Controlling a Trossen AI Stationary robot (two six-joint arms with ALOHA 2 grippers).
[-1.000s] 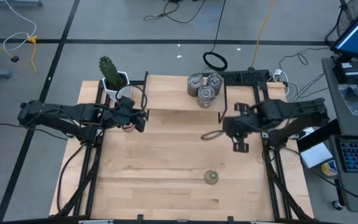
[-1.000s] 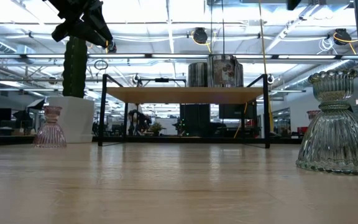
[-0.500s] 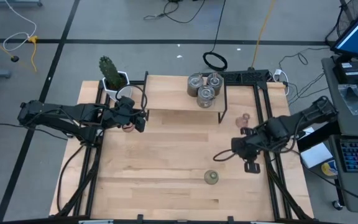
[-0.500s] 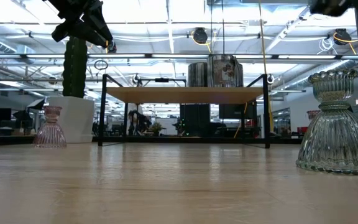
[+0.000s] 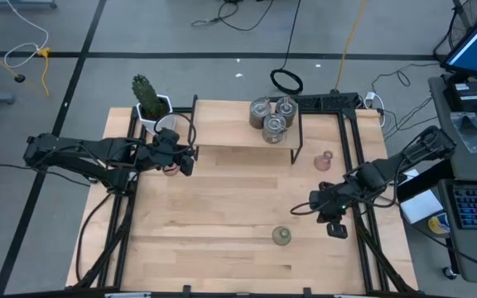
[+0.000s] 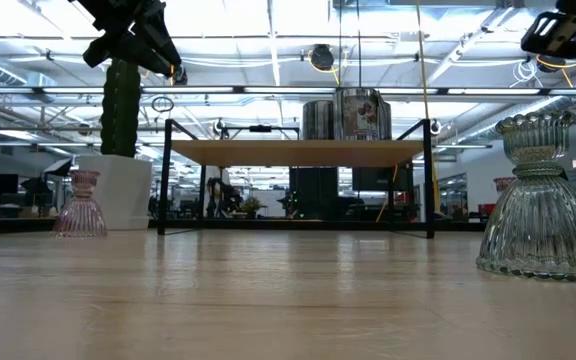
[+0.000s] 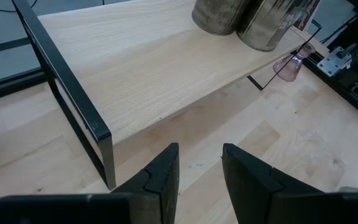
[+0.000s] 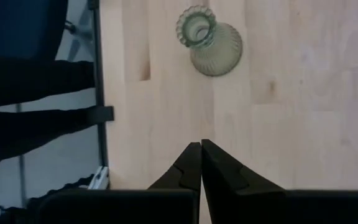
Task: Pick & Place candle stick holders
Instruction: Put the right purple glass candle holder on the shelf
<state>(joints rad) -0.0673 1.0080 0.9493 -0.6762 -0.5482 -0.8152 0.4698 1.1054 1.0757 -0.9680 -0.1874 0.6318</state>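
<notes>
High view: three silver holders point(image 5: 271, 115), two pink point(image 5: 324, 159), one green point(image 5: 281, 237); right gripper point(image 5: 298, 209) closed, empty.

Wooden table point(image 5: 222, 215): olive holder point(image 5: 281, 237), pink holder point(image 5: 325, 159), shelf point(image 5: 222, 131), cactus pot point(image 5: 150, 106)

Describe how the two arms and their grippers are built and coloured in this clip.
Both arms are matte black, jointed in slim segments, with black cables looping off them over the table edge. The left gripper has two flat, wedge-shaped black fingers with angular, stepped bases. The right gripper has the same dark fingers, tapering to narrow tips. No markings or labels are readable on either one.
</notes>
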